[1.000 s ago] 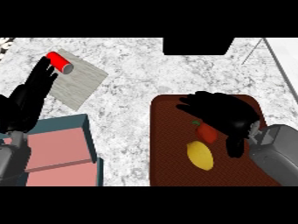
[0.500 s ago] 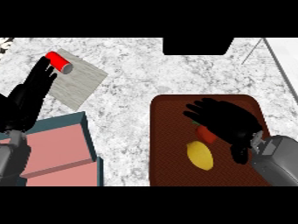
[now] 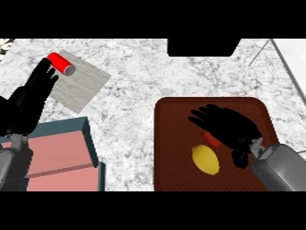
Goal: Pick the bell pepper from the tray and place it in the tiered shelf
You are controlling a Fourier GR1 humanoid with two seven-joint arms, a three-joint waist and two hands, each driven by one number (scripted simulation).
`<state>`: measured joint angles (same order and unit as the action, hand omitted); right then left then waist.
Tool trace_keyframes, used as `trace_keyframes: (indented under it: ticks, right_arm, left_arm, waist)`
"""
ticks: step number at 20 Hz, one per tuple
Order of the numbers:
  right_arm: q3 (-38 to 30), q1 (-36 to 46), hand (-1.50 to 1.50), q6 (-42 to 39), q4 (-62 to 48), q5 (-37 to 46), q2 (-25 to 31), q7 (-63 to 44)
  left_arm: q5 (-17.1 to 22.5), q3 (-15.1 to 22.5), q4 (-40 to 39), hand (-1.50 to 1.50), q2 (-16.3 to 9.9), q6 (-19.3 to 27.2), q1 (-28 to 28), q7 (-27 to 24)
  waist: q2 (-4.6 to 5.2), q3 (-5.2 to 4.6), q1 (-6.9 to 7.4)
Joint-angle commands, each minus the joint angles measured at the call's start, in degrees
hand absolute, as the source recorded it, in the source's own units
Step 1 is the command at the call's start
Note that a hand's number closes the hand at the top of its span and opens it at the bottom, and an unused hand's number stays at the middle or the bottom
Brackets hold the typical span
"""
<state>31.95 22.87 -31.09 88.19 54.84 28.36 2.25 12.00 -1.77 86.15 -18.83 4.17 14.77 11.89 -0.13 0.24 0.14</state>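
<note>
- Pepper (image 3: 210, 138), red, lies on the brown tray (image 3: 175, 134), mostly hidden under the right hand (image 3: 228, 128); only a small part shows at the palm's lower left edge, just above the lemon (image 3: 205, 160).
- Compared with a second ago, the right hand has barely moved over the tray, and was already partly over the pepper.
- Its fingers (image 3: 202, 117) look spread and only slightly bent over the pepper; I cannot tell that they have closed round it, so I judge the grasp is not yet made.
- The left hand (image 3: 29, 96) has hardly moved: it rests open at the left, fingers pointing up toward the red can (image 3: 61, 64) on the grey mat (image 3: 82, 85).
- The lemon sits just beside the pepper, so closing fingers could nudge it.
- The shelf (image 3: 56, 155), teal with pink levels, stands at the lower left, well apart from the tray; bare bench (image 3: 135, 72) lies between them, leaving open room to carry across.
</note>
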Motion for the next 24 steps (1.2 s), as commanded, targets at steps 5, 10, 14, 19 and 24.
trace_keyframes:
  ticks: [5,10,14,19,24]
  right_arm:
    - [-2.5,0.2,-1.5,2.5,-8.1,6.1,-5.9,3.7]
    - [-3.1,1.7,-1.5,4.7,-14.7,9.3,-9.3,6.0]
    - [-3.1,-1.9,-1.5,7.2,-14.9,11.9,-9.5,6.7]
    - [-4.9,4.1,1.5,5.2,-23.4,13.4,-12.1,9.5]
    - [-1.5,-0.6,1.5,15.9,-22.7,18.6,-9.9,14.9]
  left_arm:
    - [-1.9,0.2,2.4,0.0,3.2,0.3,-1.2,2.6]
    - [-3.1,-0.5,0.2,0.0,3.6,-1.2,-1.3,0.6]
    - [-3.1,-1.0,-0.3,0.0,5.0,-1.6,-0.7,-0.1]
    - [-3.7,-1.6,0.4,0.0,4.5,-3.1,-1.9,0.0]
    - [-3.5,-2.9,-0.1,0.0,3.9,-3.1,0.9,2.9]
  waist:
    - [0.14,-0.24,0.02]
    - [0.21,-0.24,0.12]
    - [0.15,-0.24,-0.14]
    - [0.21,-0.24,0.31]
    - [0.17,-0.22,0.01]
